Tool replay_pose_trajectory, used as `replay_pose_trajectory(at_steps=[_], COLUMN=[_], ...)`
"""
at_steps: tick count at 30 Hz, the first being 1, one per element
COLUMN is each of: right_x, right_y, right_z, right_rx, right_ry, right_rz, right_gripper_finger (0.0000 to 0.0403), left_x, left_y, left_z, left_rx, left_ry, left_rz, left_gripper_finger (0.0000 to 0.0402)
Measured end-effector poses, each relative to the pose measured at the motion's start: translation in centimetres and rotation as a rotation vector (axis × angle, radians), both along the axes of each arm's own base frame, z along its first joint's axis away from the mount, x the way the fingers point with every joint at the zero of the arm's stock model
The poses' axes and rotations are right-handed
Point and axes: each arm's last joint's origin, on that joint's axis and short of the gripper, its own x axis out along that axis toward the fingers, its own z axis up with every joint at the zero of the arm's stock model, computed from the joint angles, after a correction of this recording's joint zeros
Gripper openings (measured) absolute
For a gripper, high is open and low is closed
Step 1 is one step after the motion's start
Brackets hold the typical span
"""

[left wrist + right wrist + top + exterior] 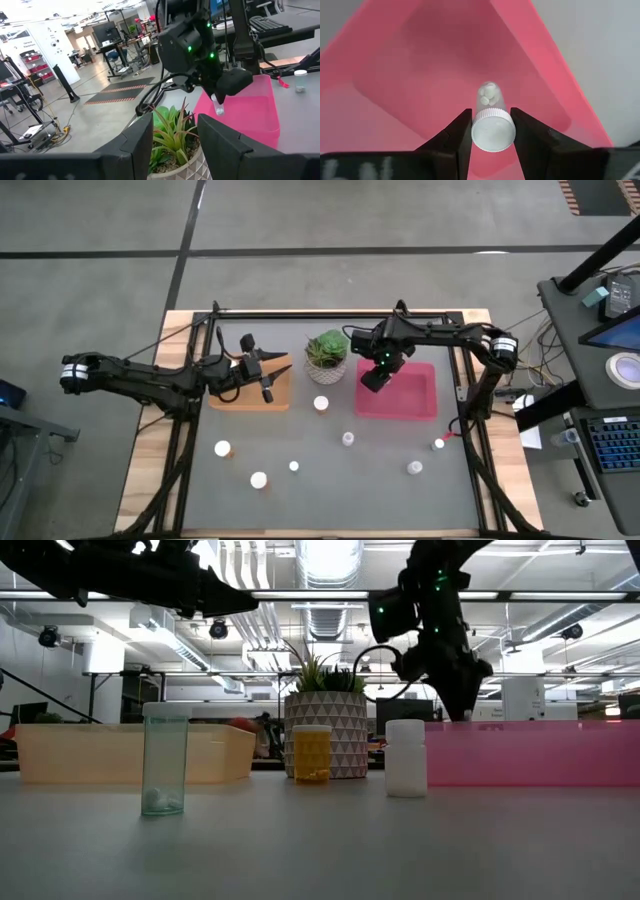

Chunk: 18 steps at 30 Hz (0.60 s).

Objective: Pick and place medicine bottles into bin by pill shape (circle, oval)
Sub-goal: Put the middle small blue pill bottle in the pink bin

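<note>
Gripping a small clear bottle (491,117) by its white cap, the right pincer (491,131) hangs over the pink tray (415,402), just right of the potted plant (326,354). Left of that plant, the left pincer (268,377) sits over the orange tray (250,400), fingers apart and empty. Other bottles stand scattered on the worktop (330,490) in front of the plant.
</note>
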Motion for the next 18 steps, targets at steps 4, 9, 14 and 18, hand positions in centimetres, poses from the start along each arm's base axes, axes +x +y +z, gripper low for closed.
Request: replay_pose_trajectory(at_steps=[4,9,14,18], right_x=[-0.3,-0.3,-0.2,-0.2], right_y=[-0.4,-0.5,-0.5,-0.5], right_z=[-1.1,-1.8,-2.3,-2.6], right_rx=[-0.003,-0.010,-0.017,-0.021], right_ry=[-0.011,-0.031,-0.050,-0.061], right_rz=[-0.005,-0.004,0.001,0.004], right_gripper_finger=[0.0118,0.0118,0.0118,0.0118], left_x=[0.0,0.0,0.0,0.0], left_y=[0.0,0.0,0.0,0.0], left_z=[0.0,0.0,0.0,0.0], left_rx=[0.000,0.000,0.000,0.000], left_ry=[0.000,0.000,0.000,0.000], left_rz=[0.000,0.000,0.000,0.000], left_gripper_finger=[0.0140,0.0140,0.0140,0.0140])
